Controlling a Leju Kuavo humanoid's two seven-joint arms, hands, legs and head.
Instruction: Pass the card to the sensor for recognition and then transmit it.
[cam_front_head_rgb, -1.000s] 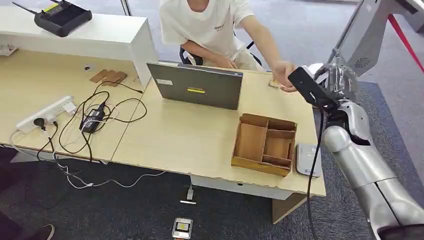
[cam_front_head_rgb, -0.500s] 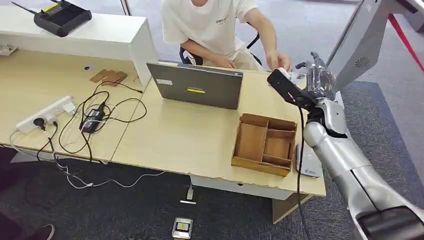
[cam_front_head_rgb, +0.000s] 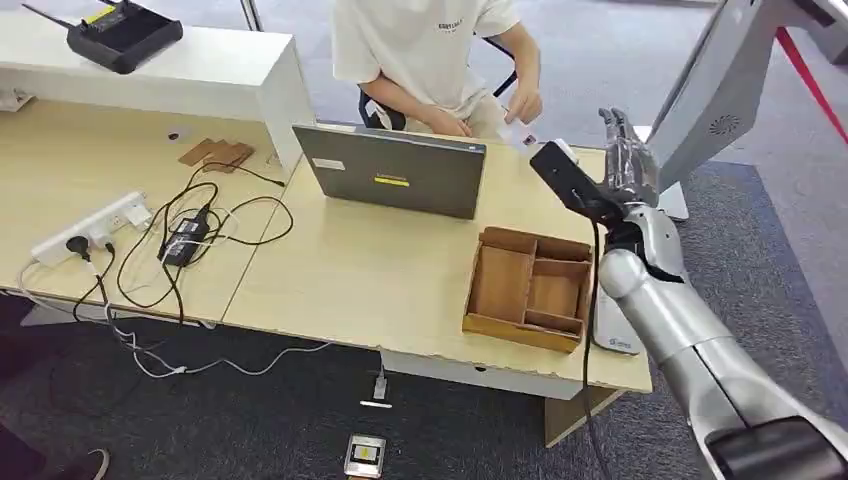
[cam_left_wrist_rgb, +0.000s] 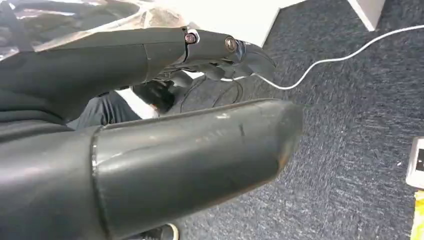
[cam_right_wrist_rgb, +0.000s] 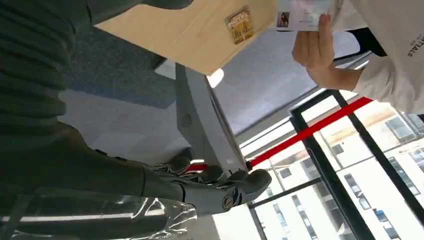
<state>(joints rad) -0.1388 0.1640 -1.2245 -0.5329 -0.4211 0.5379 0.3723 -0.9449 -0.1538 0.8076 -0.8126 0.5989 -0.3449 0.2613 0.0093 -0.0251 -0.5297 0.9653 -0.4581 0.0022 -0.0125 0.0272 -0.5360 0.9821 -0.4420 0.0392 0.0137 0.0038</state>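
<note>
A person seated behind the desk holds a white card up in one hand; the right wrist view shows the card pinched in that hand, with a small photo on it. My right hand is raised over the desk's far right corner, fingers spread and pointing up, holding nothing. The card is a short way to its left. The grey flat sensor lies at the desk's right edge, partly behind my right forearm. My left hand hangs over the carpet with fingers stretched out and nothing in them.
A wooden divided tray sits just left of the sensor. A grey laptop stands mid-desk, with a power strip and tangled cables further left. A small brown tag lies on the desk near the person. A grey screen stand rises behind my right hand.
The person's hand has drawn back from beside my right hand towards their chest, holding the white card. My right hand has shifted left and turned its fingers upward.
</note>
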